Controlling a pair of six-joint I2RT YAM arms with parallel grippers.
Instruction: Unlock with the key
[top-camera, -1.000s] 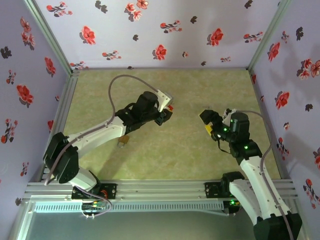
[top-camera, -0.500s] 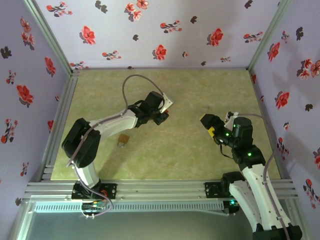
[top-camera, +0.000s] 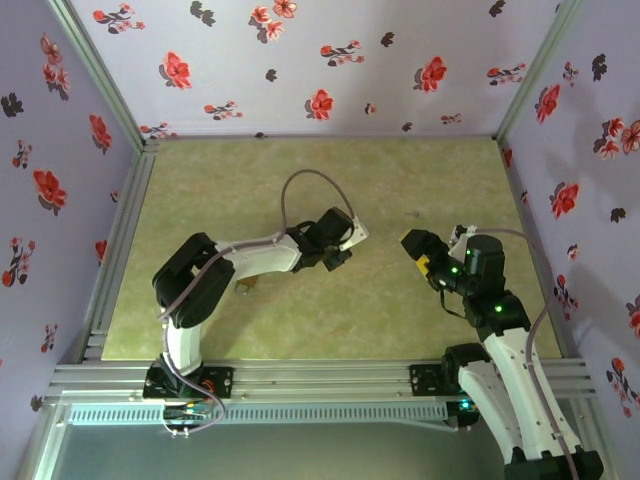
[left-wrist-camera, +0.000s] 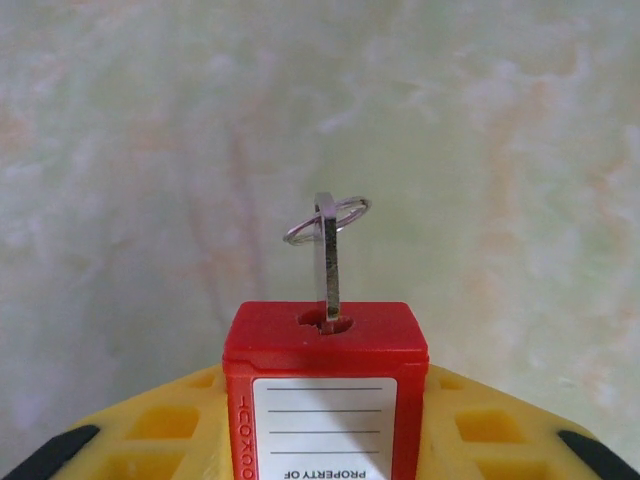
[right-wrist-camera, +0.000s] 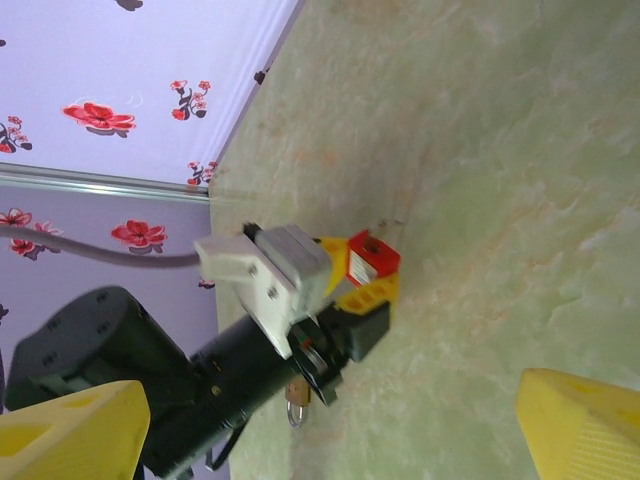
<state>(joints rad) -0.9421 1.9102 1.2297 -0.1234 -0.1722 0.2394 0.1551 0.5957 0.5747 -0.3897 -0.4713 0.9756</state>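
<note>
Key (left-wrist-camera: 327, 262) sticks upright in the keyhole atop the red padlock (left-wrist-camera: 325, 345), just beyond the 2 yellow fingers (left-wrist-camera: 480, 430) of the left gripper (top-camera: 343, 252) clamping that padlock. Right gripper (top-camera: 418, 252) spread wide, empty, well apart from the key.

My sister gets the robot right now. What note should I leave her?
Left gripper: shut on the red padlock.
Right gripper: open and empty, facing the left one across a gap.
Key: standing in the red padlock's keyhole, ring at its outer end.
Brass padlock: lying on the table by the left arm.
Done: the key is in.
Left: probably take the key with the right gripper and turn it. The shackle is hidden, so I cannot tell if it is unlocked.
</note>
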